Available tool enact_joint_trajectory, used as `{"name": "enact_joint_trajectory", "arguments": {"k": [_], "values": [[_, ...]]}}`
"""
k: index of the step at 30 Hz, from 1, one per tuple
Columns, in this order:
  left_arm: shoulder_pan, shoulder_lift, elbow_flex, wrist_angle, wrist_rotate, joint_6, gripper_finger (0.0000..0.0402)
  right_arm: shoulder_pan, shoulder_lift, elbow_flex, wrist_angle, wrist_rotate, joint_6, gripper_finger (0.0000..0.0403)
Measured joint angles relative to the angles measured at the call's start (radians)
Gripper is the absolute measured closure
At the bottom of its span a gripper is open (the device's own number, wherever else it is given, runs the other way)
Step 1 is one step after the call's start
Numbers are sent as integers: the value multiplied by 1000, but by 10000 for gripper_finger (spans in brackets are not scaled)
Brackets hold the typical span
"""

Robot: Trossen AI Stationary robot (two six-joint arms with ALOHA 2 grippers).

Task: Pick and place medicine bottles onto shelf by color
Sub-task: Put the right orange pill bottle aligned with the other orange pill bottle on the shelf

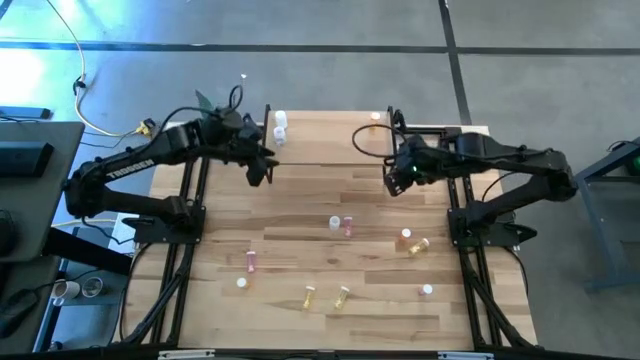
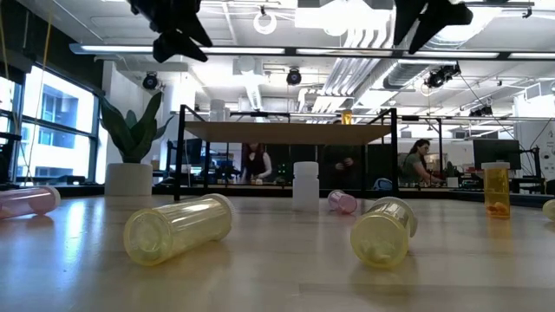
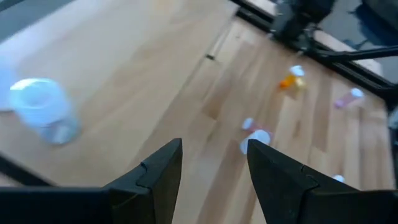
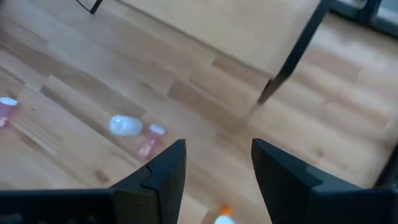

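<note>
The shelf [image 1: 330,140] stands at the table's far middle on black legs. Two white medicine bottles [image 1: 279,126] stand at its far left corner and an orange one [image 1: 376,117] at its far right. My left gripper [image 1: 258,172] hovers open and empty over the shelf's near left corner; its wrist view shows a white bottle [image 3: 40,109] on the board. My right gripper [image 1: 393,183] hangs open and empty by the shelf's near right corner. Several bottles lie or stand on the table: white [image 1: 334,222], pink [image 1: 348,228], orange [image 1: 406,237], yellow [image 1: 342,296].
More bottles are scattered toward the near edge: pink [image 1: 250,261], white [image 1: 241,284], yellow [image 1: 309,296], white [image 1: 427,290]. Two yellow ones [image 2: 178,227] [image 2: 381,230] lie closest to the low camera. A shelf leg [image 4: 297,53] is close to my right gripper. People sit in the room behind.
</note>
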Motion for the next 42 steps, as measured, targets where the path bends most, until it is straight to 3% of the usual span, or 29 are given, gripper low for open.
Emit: {"name": "enact_joint_trajectory", "arguments": {"k": [10,24,31,42], "values": [[-125,-47,-156,255,116,-42,229,183,-4,-99,-2,0,343,229],[-255,-51,-159,277,112,-16,229,427,-4,-255,1,28,719,229],[-261,-50,-159,277,111,-16,229,481,-4,-345,19,31,864,229],[-258,-50,-159,276,96,-15,229,495,-2,-524,255,28,919,229]]}}
